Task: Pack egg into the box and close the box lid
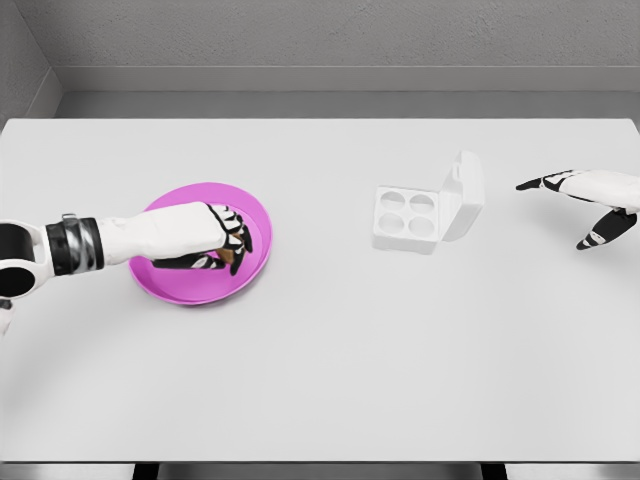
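A pink plate (170,285) lies on the left of the white table. My left hand (225,245) reaches down into it, fingers curled around a brown egg (234,259), of which only a sliver shows between the fingers. The white egg box (407,238) sits right of the middle with four empty round wells. Its lid (464,195) stands open, tilted up on the box's right side. My right hand (575,205) hovers at the far right edge, right of the lid and apart from it, fingers spread and holding nothing.
The white table (330,370) runs wide in front of the plate and the box. A grey wall and floor strip lie beyond its far edge.
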